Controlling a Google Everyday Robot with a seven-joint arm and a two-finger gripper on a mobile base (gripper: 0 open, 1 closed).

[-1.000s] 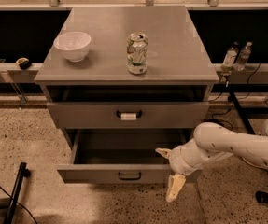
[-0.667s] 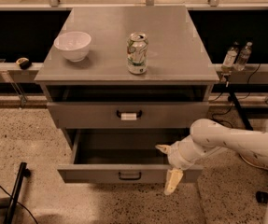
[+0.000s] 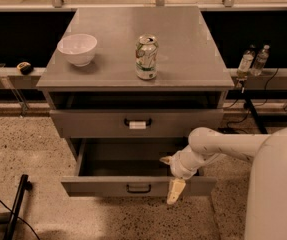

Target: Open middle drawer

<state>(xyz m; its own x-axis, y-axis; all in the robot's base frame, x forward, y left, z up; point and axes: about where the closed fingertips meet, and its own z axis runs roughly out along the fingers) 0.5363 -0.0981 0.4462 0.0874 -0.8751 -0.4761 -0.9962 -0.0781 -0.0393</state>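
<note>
The middle drawer (image 3: 108, 186) of the grey metal cabinet (image 3: 133, 69) is pulled out, showing its deep grey inside and the small dark loop handle (image 3: 138, 188) on its front. My gripper (image 3: 170, 176) is at the right part of that drawer's front edge, to the right of the handle. Its pale fingers are spread: one fingertip (image 3: 166, 160) is over the drawer's inside and the other (image 3: 175, 191) hangs in front of the drawer front. It holds nothing.
The drawer above (image 3: 93, 123), with a white tag on its handle (image 3: 137, 124), stands slightly out. A white bowl (image 3: 77, 48) and a can (image 3: 146, 57) stand on the cabinet top. Two bottles (image 3: 253, 60) are at the right. A black stand (image 3: 18, 204) is on the floor at the left.
My arm and gripper have shifted left along the open drawer's front edge, and my arm fills more of the right side. The drawer has hardly moved.
</note>
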